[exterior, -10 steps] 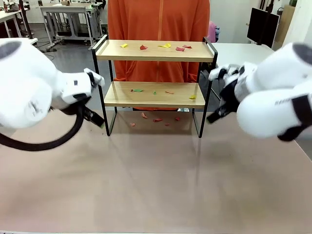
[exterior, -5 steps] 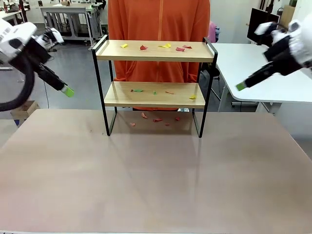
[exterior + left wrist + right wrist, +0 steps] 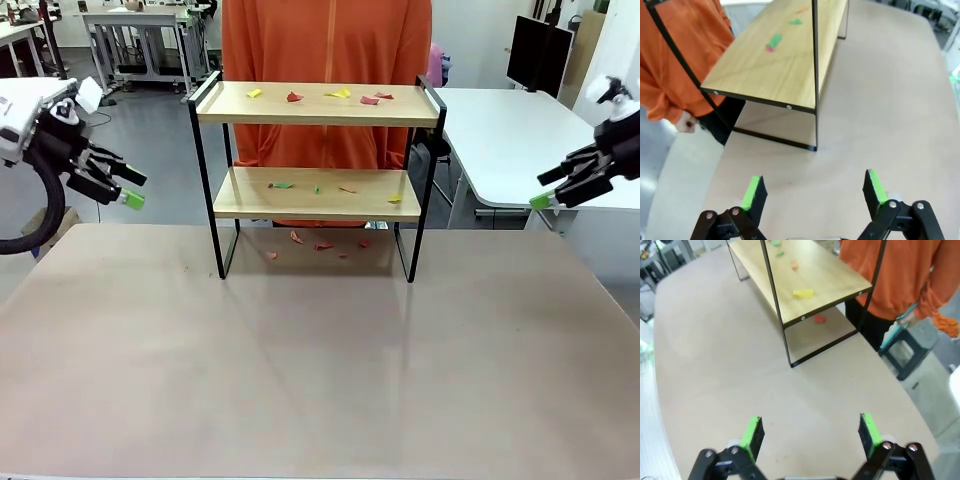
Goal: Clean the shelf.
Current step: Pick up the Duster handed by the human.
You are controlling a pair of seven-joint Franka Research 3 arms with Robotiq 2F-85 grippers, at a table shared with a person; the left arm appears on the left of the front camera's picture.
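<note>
In the front view, the small two-tier shelf (image 3: 310,108), light wooden boards in a thin black metal frame, stands at the far middle of the pale beige table (image 3: 320,380). It is directly in front of a person in an orange top (image 3: 325,40). Small coloured paper scraps (image 3: 293,97) lie on both boards and on the table under the lower one, so we judge the cleaning not yet begun. The black left gripper (image 3: 133,190) with green pads hangs over the table's left side. The matching right gripper (image 3: 545,190) hangs over the right side. Both have their fingers spread wide and hold nothing. Each is well apart from the shelf, at about the height of its lower board. We take this as a waiting stance that leaves the shelf free on all sides.

In the left wrist view, the left gripper (image 3: 813,187) shows its two green pads far apart with bare table between them. The shelf (image 3: 770,70) lies ahead and up the picture, end-on. One of its boards carries a green scrap (image 3: 774,40). The person's hand (image 3: 686,121) hangs beside the shelf's far side. Nothing touches the fingers.

In the right wrist view, the right gripper (image 3: 810,430) is likewise wide and empty above the table. The shelf (image 3: 825,280) sits ahead, well clear of the pads. A yellow scrap (image 3: 803,292) lies near the board's end and a red scrap (image 3: 819,318) on the table beneath. We judge that either arm must reach inward to get at the scraps.
</note>
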